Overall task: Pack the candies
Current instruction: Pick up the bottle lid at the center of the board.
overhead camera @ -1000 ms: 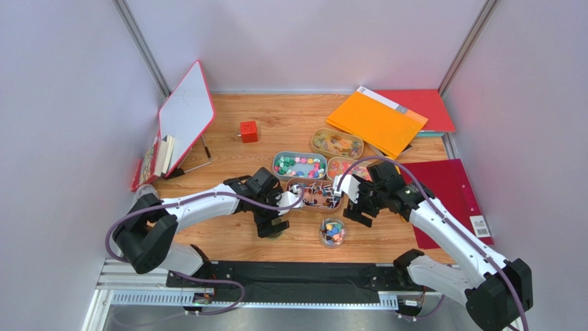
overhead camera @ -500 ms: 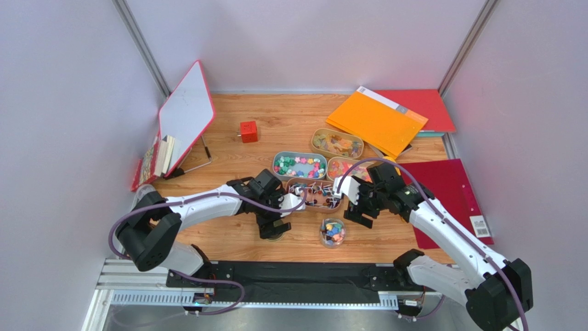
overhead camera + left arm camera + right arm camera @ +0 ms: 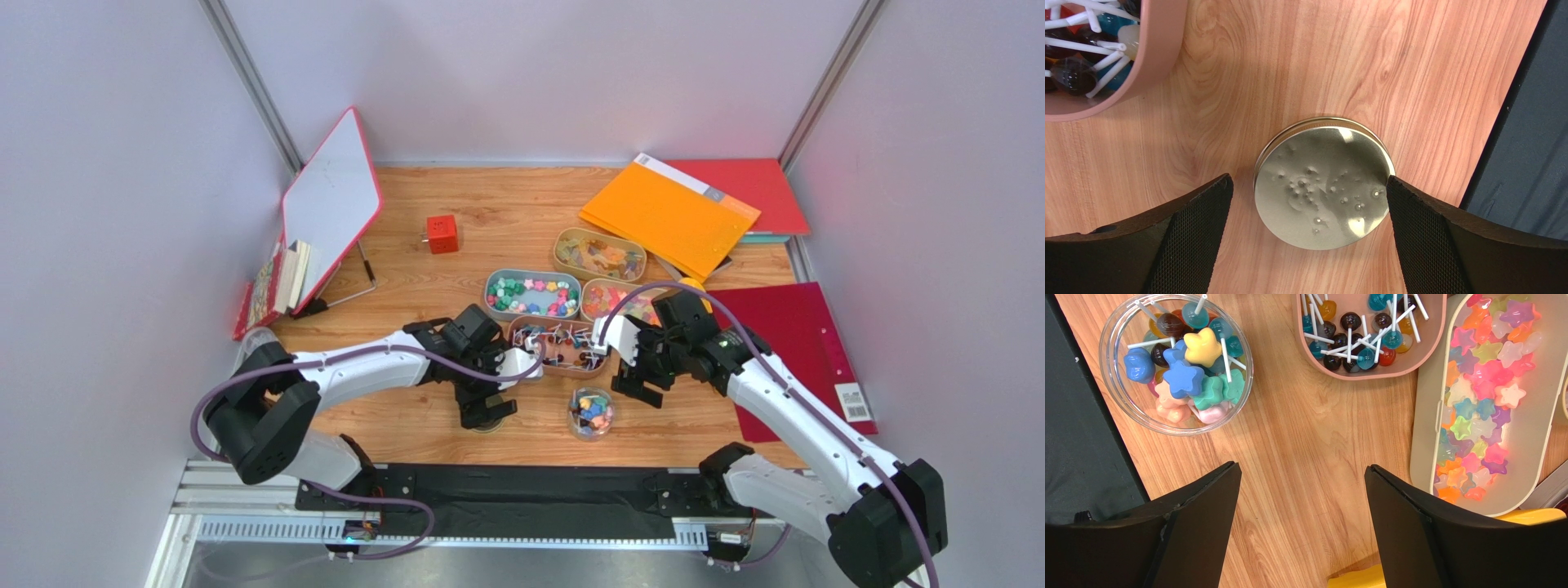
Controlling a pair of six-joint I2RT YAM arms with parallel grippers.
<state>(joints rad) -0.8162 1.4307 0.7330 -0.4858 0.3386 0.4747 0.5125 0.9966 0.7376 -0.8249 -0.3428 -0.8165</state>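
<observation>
Top external: the glass jar [image 3: 573, 414] sits between your left gripper [image 3: 482, 404] and right gripper [image 3: 634, 382]. Left wrist: jaws wide and empty, straddling a smooth, dimpled gold lid [image 3: 1324, 182]. Right wrist: jaws open, empty. The star candies [image 3: 1189, 373] ahead-left look light, hard and slippery; I'd pinch lollipops [image 3: 1358, 331] by their sticks.

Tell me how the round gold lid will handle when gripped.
The gold lid looks thin and stiff, probably light. Its shiny metal face may slip between fingers. Lying flat on the table, it should slide, not roll.
</observation>
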